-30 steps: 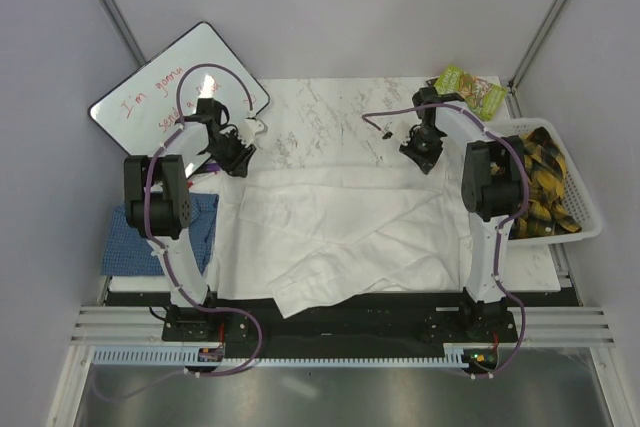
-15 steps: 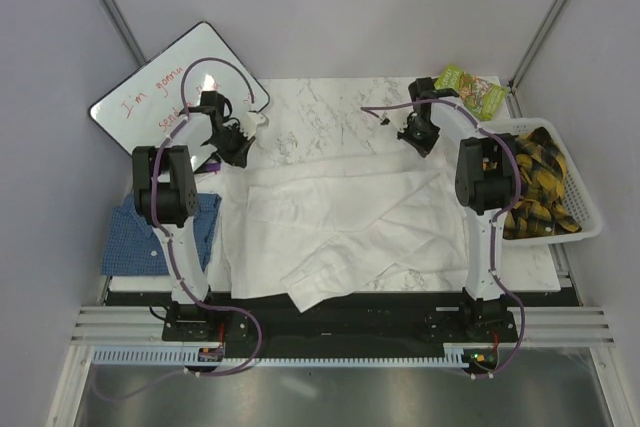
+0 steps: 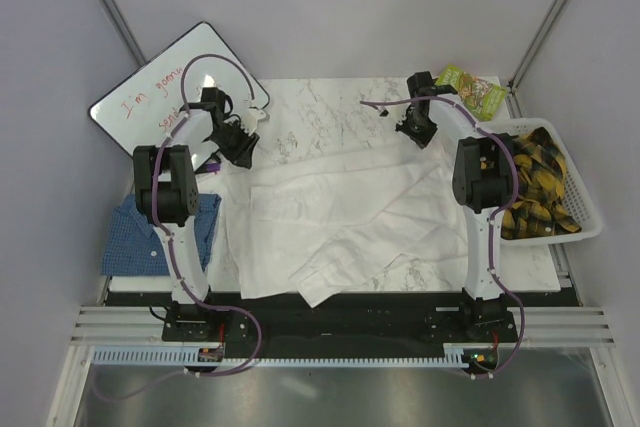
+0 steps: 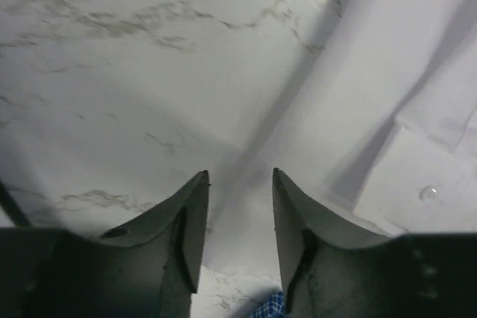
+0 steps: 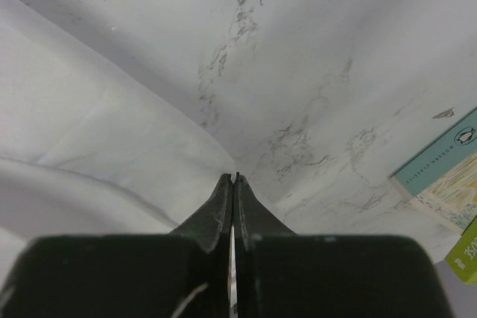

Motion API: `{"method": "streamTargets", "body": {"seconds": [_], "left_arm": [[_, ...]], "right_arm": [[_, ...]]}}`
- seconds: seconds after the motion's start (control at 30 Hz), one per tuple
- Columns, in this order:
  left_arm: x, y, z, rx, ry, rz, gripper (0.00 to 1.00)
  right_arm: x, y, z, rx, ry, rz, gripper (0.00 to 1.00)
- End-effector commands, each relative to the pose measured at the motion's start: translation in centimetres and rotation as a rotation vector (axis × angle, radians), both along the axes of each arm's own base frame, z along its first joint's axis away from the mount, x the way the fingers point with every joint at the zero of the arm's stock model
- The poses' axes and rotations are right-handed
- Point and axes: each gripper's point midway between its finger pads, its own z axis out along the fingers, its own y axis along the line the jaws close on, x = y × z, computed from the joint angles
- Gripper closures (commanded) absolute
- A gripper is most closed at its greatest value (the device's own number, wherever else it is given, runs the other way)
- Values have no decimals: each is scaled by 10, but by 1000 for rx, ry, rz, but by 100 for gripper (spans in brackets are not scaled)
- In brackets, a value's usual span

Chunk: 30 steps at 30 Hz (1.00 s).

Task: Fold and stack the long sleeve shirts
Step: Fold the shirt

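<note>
Now both arms stretched far: L gripper (image 4: 239, 173) released, R gripper (image 5: 234, 176) pinched on white shirt (image 3: 340, 212) edge.

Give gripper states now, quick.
Left gripper: open, holding nothing.
Right gripper: closed on white shirt edge.

— How is the surface (image 3: 320, 112) finished?
— Smooth, marble-veined, faintly glossy. The white shirt (image 3: 340, 217) is made of soft matt cloth, creased; the blue shirt (image 3: 120, 247), of finely checked weave.
</note>
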Motion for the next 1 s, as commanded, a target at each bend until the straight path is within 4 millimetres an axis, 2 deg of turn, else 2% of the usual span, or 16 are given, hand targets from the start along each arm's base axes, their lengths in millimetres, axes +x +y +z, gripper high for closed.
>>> {"method": "streamTargets", "body": {"seconds": [0.0,0.17,0.23,0.33,0.37,0.43,0.47,0.5,0.67,0.7,0.73,0.8,0.83,0.87,0.93,0.97], "left_arm": [[-45,4,1,45,69,-108,45],[-49,14,-11,102,97,-106,40],[-48,14,-13,111,96,-115,47],[-41,14,-18,124,97,-119,65],[-36,13,-18,125,92,-117,74],[-30,11,-17,115,85,-113,84],[-23,10,-15,106,72,-105,94],[-19,9,-14,101,69,-99,98],[20,6,-3,89,1,-31,98],[26,8,-8,91,0,-19,98],[30,7,-5,89,-8,-10,98],[40,6,3,81,-34,14,91],[41,3,7,64,-36,22,78],[40,0,13,45,-45,20,71],[31,-13,41,-31,-79,-2,56],[26,-18,51,-59,-89,-10,53]], "right_arm": [[-1,-1,19,-11,-32,-5,100],[-7,-7,18,-38,-21,-2,100],[-10,-11,16,-49,-11,-3,100],[-13,-19,15,-56,-4,-12,100],[-13,-19,14,-58,-4,-11,100],[-13,-22,12,-58,1,-17,100],[-12,-22,12,-58,-1,-17,100],[-11,-22,12,-57,-5,-18,100],[1,-19,7,-44,-28,-43,100],[5,-18,8,-38,-38,-45,100],[6,-17,5,-34,-33,-53,96],[10,-12,10,-9,-47,-57,73],[9,-8,14,15,-45,-63,56],[8,-4,20,38,-48,-58,47],[2,10,43,112,-60,-41,32],[-3,15,51,139,-55,-32,30]]}}
